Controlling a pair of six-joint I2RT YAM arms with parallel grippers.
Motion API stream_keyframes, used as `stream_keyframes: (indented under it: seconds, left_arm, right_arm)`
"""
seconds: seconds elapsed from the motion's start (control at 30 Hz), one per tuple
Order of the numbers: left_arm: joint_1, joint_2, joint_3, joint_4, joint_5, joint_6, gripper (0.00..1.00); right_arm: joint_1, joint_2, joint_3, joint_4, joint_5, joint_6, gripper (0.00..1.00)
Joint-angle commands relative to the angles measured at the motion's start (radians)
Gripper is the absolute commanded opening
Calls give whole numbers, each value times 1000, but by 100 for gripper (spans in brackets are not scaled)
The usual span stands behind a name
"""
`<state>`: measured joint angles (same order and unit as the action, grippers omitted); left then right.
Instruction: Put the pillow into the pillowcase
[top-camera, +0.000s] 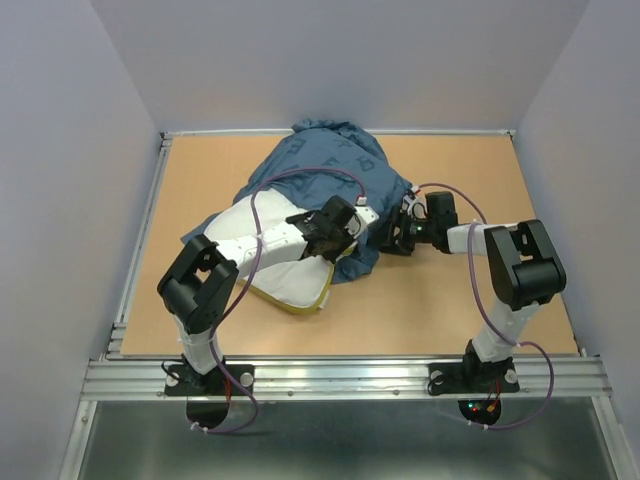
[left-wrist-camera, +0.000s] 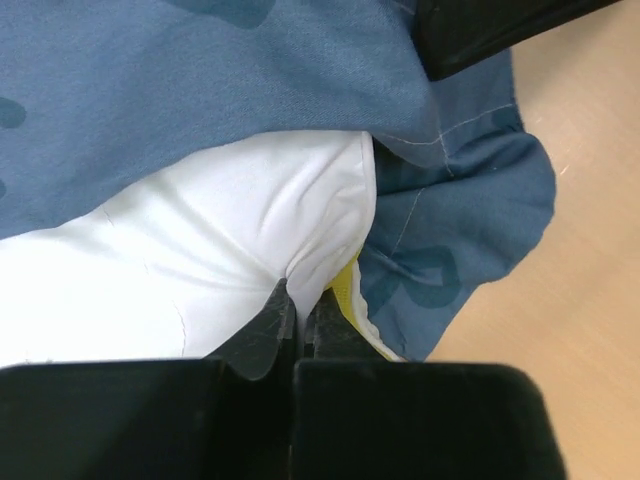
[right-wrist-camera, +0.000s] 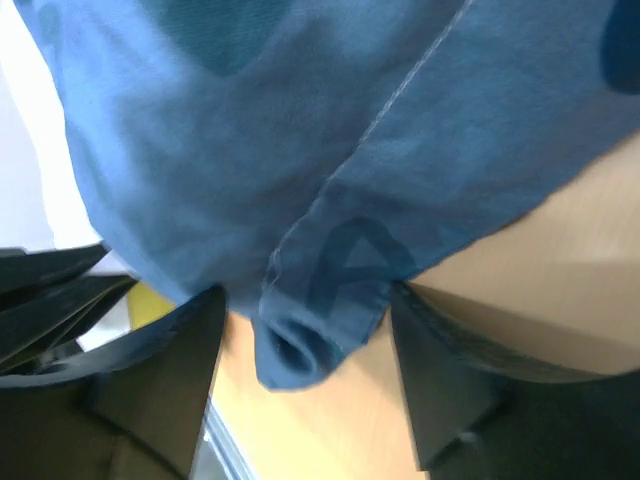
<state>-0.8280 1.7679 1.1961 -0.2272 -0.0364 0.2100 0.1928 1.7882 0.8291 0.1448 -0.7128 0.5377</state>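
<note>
Left claw (left-wrist-camera: 298, 312) was clamped on the pillow (left-wrist-camera: 200, 250) corner, likely to shove it deeper. The pillow sat roughly half inside the pillowcase (left-wrist-camera: 200, 80) on the table (top-camera: 450, 300). Right claw (right-wrist-camera: 320, 350) was spread, straddling the pillowcase hem, nothing pinched.

My left arm stretches across the pillow (top-camera: 285, 285), my left hand (left-wrist-camera: 300, 322) pinched tight on its white corner. My right hand (top-camera: 399, 238) hovers just right of the pillow, elbow bent, fingers (right-wrist-camera: 440, 380) spread wide.
</note>
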Motion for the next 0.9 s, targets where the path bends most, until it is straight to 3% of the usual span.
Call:
stream_keyframes:
  seconds: [0.0,0.07,0.2,0.43,0.53,0.63,0.73,0.77,0.87]
  left_arm:
    - [35,-27,82,-1,153,-53,0]
    - [49,-30,102,-12,197,-58,0]
    - [66,-22,148,-37,227,-95,0]
    - [142,5,279,-14,202,-184,0]
    - [176,30,379,25,165,-260,0]
    - [204,51,509,71,106,-323,0]
    - [214,45,583,120,52,-359,0]
    - [214,38,579,140,47,-350,0]
    - [213,-16,421,195,49,-331,0]
  right_arm:
    - [0,97,-56,77,84,40,66]
    - [0,114,-59,120,69,60,50]
    - [0,65,-65,197,-7,88,2]
    - [49,-228,-74,99,-138,15,1]
    - [161,-343,-29,-5,-191,-63,1]
    - [275,-388,2,-97,-278,-62,1]
    - [269,-401,34,-141,-324,-114,0]
    - [248,-398,60,-245,-309,-158,0]
    - [177,-339,128,-267,-326,-185,1]
